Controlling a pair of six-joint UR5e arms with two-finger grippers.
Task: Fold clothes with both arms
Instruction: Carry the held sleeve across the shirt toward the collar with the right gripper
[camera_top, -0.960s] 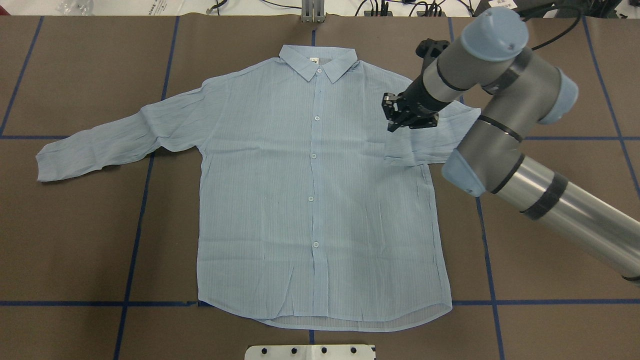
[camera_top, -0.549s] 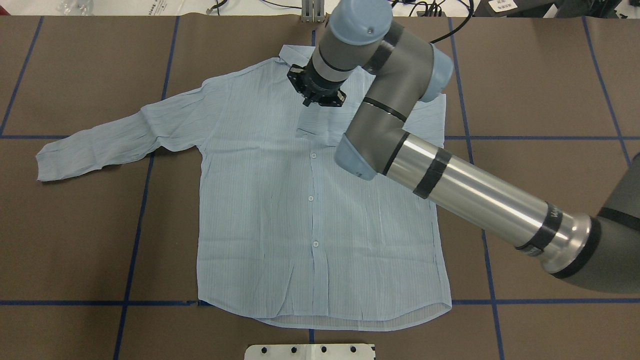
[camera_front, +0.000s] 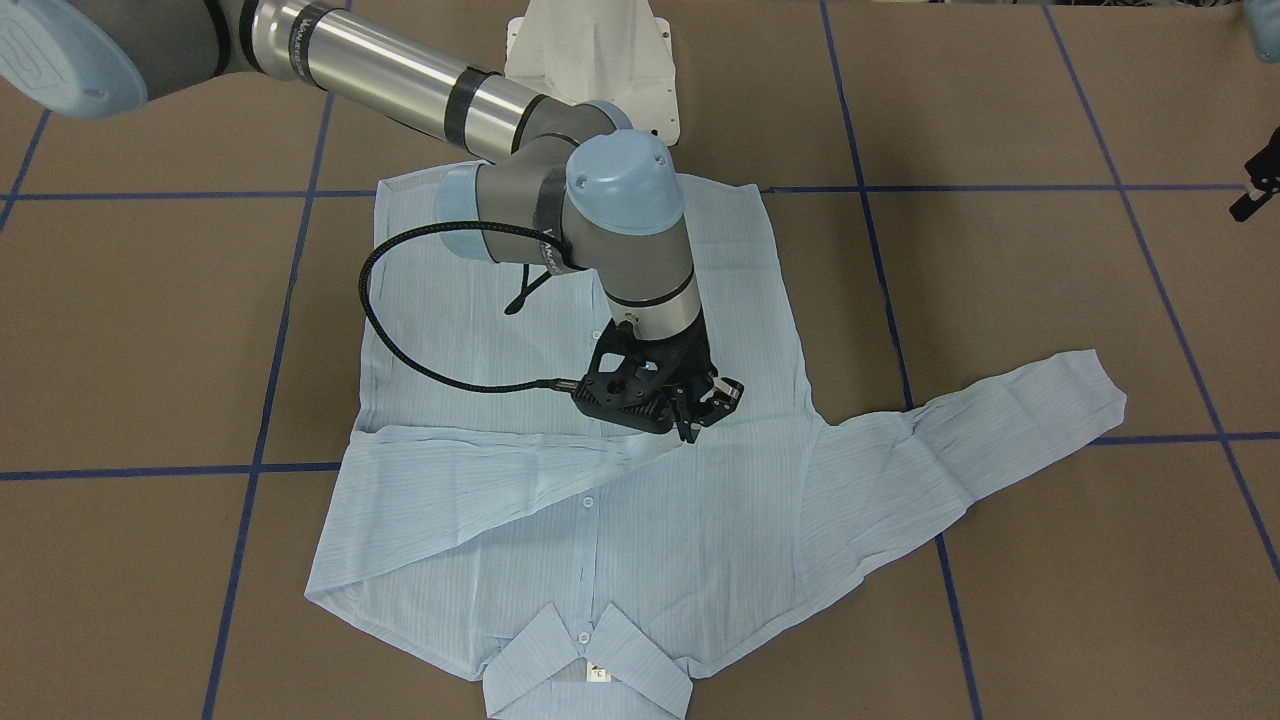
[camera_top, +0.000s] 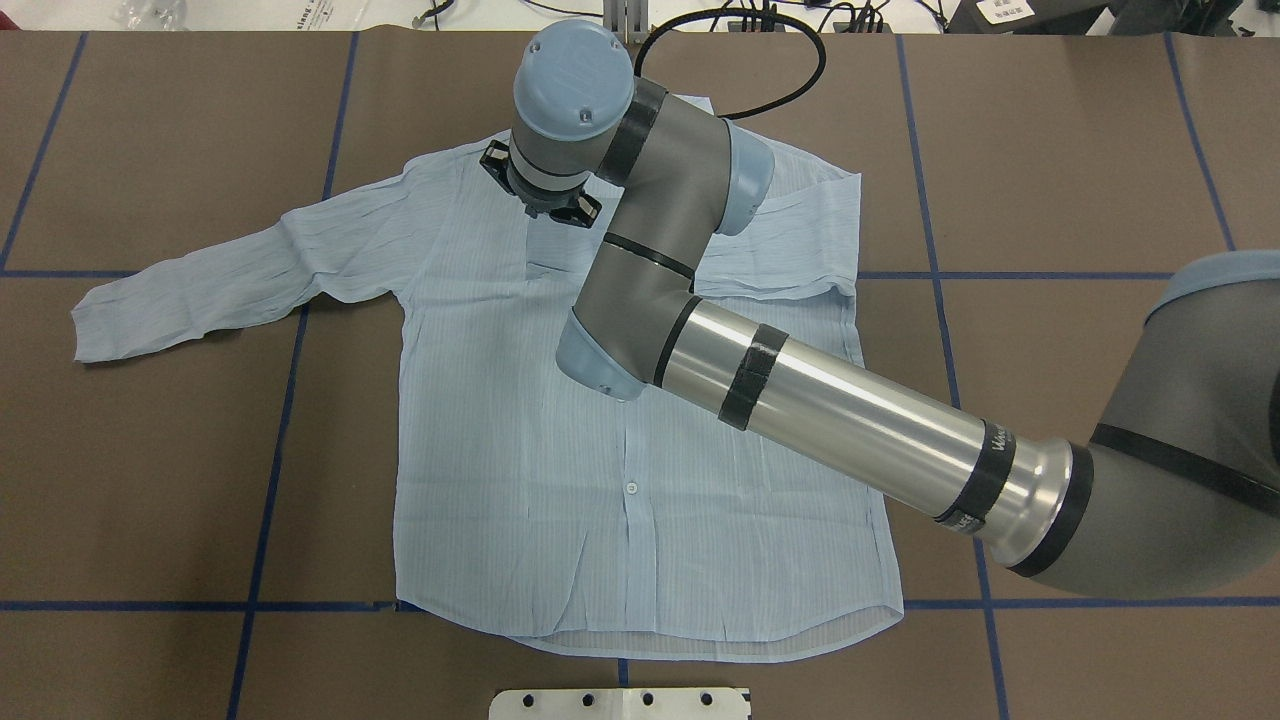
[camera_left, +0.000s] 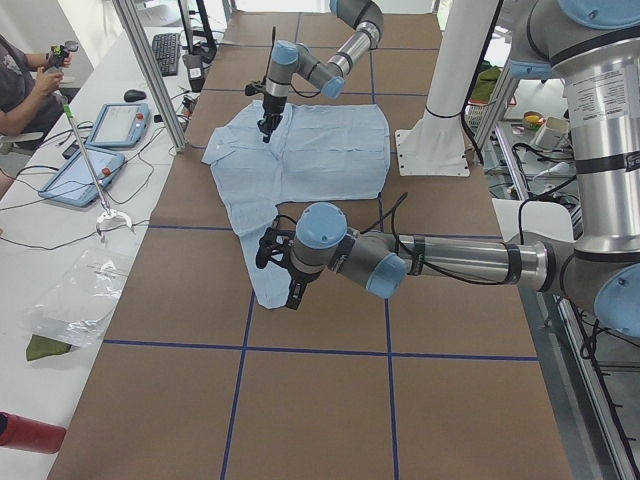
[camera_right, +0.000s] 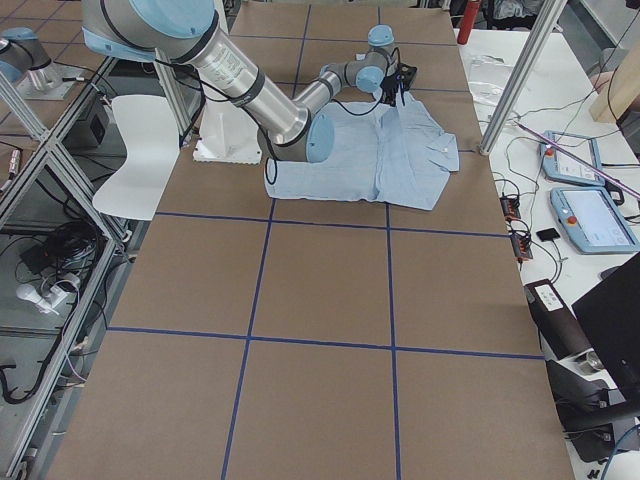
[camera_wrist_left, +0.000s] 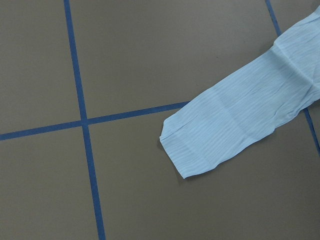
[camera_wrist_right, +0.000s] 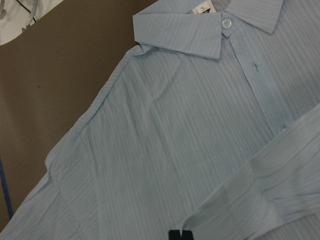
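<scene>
The light-blue striped shirt (camera_top: 560, 480) lies flat and buttoned on the brown table, collar (camera_front: 585, 670) at the far side from the robot. My right arm reaches across it. My right gripper (camera_top: 545, 200) hangs over the chest just past the button line, shut on the cuff end of the right sleeve (camera_front: 480, 470), which is drawn across the front. The left sleeve (camera_top: 200, 290) lies stretched out sideways. My left gripper (camera_left: 285, 270) hovers near that sleeve's cuff (camera_wrist_left: 210, 150); it is open.
Blue tape lines (camera_top: 290, 400) divide the brown table cover. The white pedestal base (camera_front: 590, 60) stands at the robot's side of the shirt. A person (camera_left: 25, 85), tablets (camera_left: 120, 120) and an aluminium post (camera_left: 150, 70) are at the operators' edge.
My right gripper has swept from over the shirt's right shoulder leftward past the button line, dragging the right sleeve across the chest. The body and left sleeve have stayed put.
</scene>
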